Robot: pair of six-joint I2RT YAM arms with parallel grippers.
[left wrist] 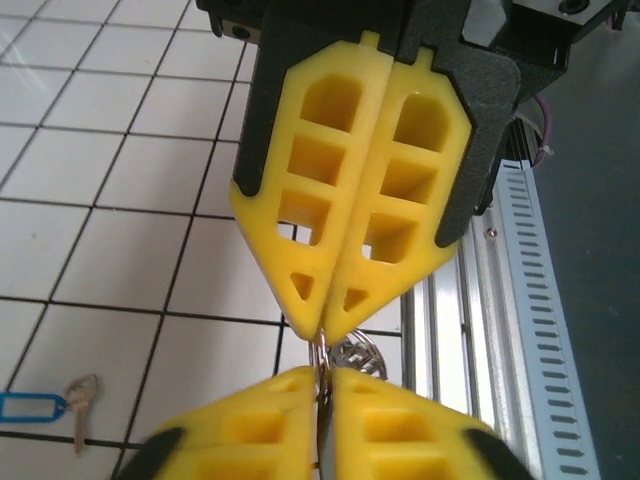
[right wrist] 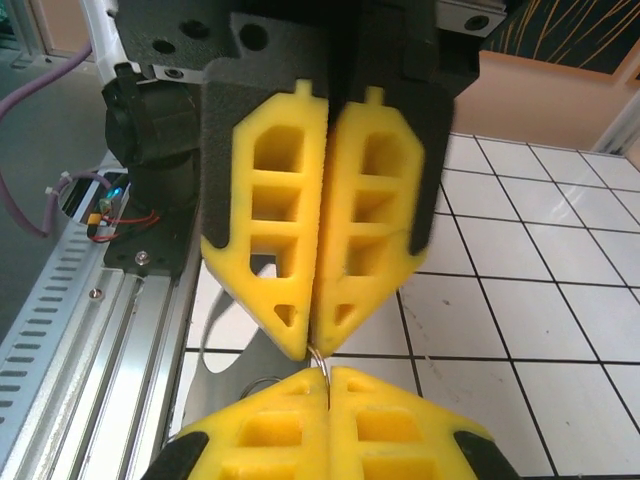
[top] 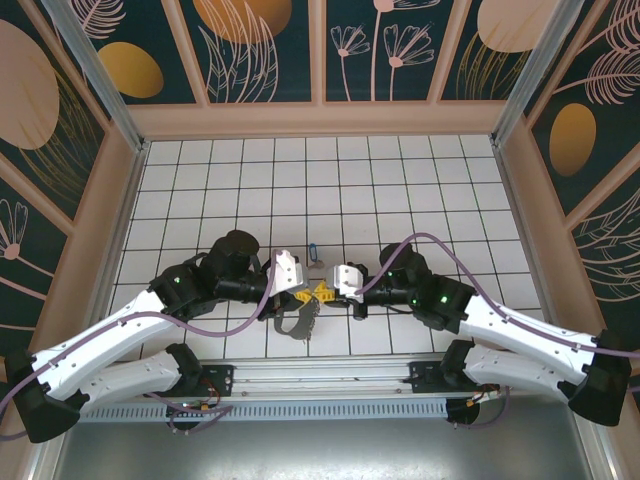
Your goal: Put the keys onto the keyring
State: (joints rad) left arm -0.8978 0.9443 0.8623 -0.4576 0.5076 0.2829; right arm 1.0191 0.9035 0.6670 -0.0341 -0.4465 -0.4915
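**Right claw clenched on the keyring, left claw opening, key lying apart on the desk**

From the top camera, the left claw (top: 310, 296) and right claw (top: 330, 292) meet tip to tip. The grey oval loop keyring (top: 296, 322) hangs just below them, tilted, its upper end hidden under the yellow fingers. The small silvery key with a bright blue tag (top: 315, 251) lies on the white tiled desk (top: 400, 200), beyond the keyring and not touching it; it is too small here to show detail.

In the left wrist view, the left claw (left wrist: 323, 380) is opening at the bottom edge, its fingers cut off by the frame. The right claw (left wrist: 325, 322) faces it, pressed shut. Between their tips shows a thin silvery ring (left wrist: 322, 352) of the keyring, mostly covered. The key sits left of the keyring (left wrist: 81, 398), its blue tag cut by the frame edge.

In the right wrist view, the right claw (right wrist: 328, 380) pinches the keyring's fine wire (right wrist: 318, 357) while the left claw lets go. A pale blurred strap (right wrist: 225, 345) behind them cannot be made out.
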